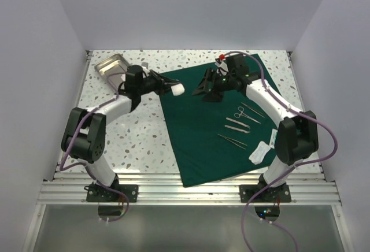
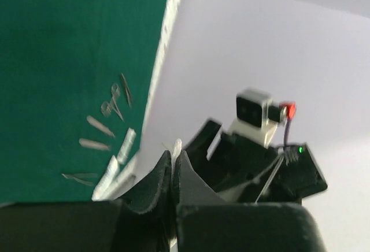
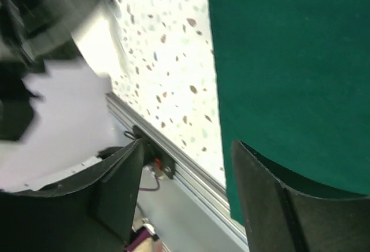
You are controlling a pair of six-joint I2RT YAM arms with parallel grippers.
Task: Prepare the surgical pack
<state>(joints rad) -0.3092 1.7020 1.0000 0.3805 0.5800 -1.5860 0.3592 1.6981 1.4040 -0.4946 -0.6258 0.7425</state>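
**Left gripper clenched on gauze over the drape**

The drape lay spread flat across the middle and right of the table. It sat askew, with its near corner reaching the rail at the table's near edge. In the left wrist view it filled the upper left, and in the right wrist view the upper right, beside the speckled tabletop.

The left gripper hung over the drape's far left edge. Its jaws were pressed together on a small white gauze, and a white wad stuck out plainly beyond the fingertips.

The right gripper faced it from just beside, above the drape's far part. It was released, its fingers standing well apart with nothing between them.

Slim steel instruments lay in a loose row on the right half of the drape. White packets rested near its right edge. A tray sat on the far left corner of the table, apart from the drape.
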